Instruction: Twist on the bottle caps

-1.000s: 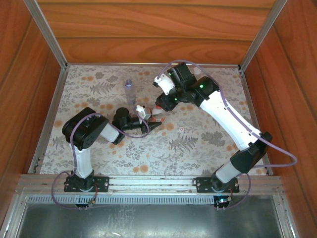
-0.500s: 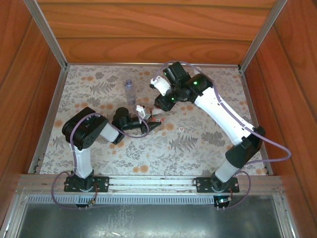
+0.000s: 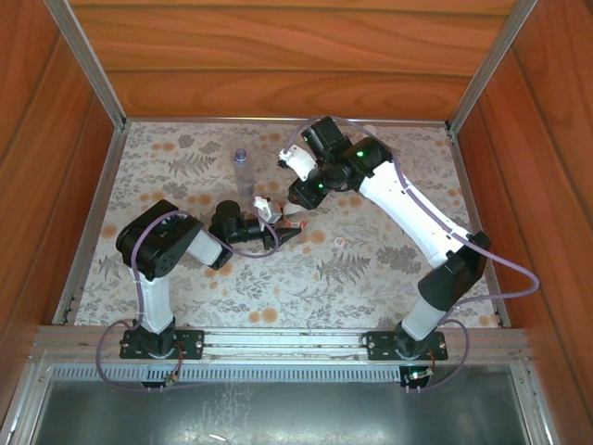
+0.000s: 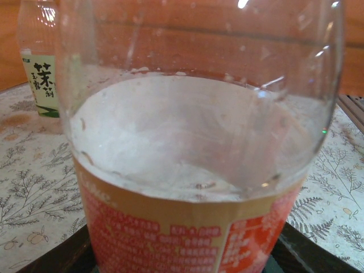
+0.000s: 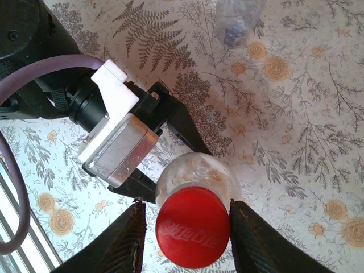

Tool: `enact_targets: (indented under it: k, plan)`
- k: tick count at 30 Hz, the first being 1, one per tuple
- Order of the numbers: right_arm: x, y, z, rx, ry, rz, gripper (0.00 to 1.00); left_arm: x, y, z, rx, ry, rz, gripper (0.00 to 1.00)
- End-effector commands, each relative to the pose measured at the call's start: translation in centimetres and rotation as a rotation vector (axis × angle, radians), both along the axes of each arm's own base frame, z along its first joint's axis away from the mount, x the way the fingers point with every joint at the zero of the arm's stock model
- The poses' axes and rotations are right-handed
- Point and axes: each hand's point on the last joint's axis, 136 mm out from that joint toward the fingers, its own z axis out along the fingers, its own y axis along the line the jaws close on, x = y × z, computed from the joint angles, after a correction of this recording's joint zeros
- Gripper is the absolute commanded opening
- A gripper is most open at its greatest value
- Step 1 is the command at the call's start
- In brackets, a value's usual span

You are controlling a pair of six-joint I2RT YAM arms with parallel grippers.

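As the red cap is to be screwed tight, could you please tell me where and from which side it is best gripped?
I would grip the red cap by its round side wall, two fingers on opposite sides, coming straight down from above. It sits face-up on the upright bottle, which the left hand clamps below, leaving the rim free.
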Motion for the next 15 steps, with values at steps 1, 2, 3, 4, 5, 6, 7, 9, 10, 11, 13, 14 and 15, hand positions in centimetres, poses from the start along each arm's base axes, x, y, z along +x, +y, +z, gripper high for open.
enact_targets:
  k: [1,2,3,4,5,6,7,9,10,11,13,14,15]
  plan:
    - [-0.17,0.25,0.28,0.011,0.011,0.022,0.44,-1.15,0.86,-4.75,0.099,0.168,-0.01,0.56]
    - [-0.17,0.27,0.24,0.011,0.013,0.022,0.43,-1.19,0.88,-4.81,0.1,0.169,-0.01,0.56]
    - [-0.17,0.24,0.27,0.011,0.012,0.021,0.43,-1.18,0.91,-4.81,0.1,0.17,-0.009,0.56]
    - [-0.18,0.26,0.34,0.013,0.012,0.02,0.42,-1.21,0.91,-4.79,0.1,0.17,-0.01,0.56]
    - [-0.19,0.25,0.35,0.013,0.012,0.021,0.42,-1.13,0.89,-4.81,0.1,0.169,-0.01,0.56]
    - [-0.25,0.28,0.41,0.014,0.012,0.022,0.42,-1.14,0.91,-4.84,0.1,0.17,-0.009,0.56]
    - [-0.19,0.22,0.42,0.013,0.012,0.019,0.43,-1.19,0.91,-4.89,0.101,0.171,-0.01,0.57]
    - [-0.2,0.23,0.46,0.012,0.009,0.017,0.44,-1.18,0.91,-4.92,0.101,0.173,-0.01,0.56]
    - [-0.17,0.19,0.47,0.011,0.008,0.013,0.45,-1.13,0.88,-4.86,0.1,0.17,-0.01,0.56]
    - [-0.05,0.12,0.47,0.009,0.005,0.005,0.45,-1.15,0.88,-4.87,0.1,0.171,-0.011,0.56]
    - [0.07,0.03,0.58,0.007,-0.002,-0.001,0.47,-1.18,0.9,-4.86,0.101,0.17,-0.011,0.56]
    - [0.12,0.04,0.64,0.007,-0.004,-0.004,0.48,-1.15,0.92,-4.86,0.101,0.169,-0.01,0.56]
    - [0.17,0.04,0.71,0.008,-0.008,-0.007,0.48,-1.16,0.91,-4.87,0.101,0.169,-0.01,0.56]
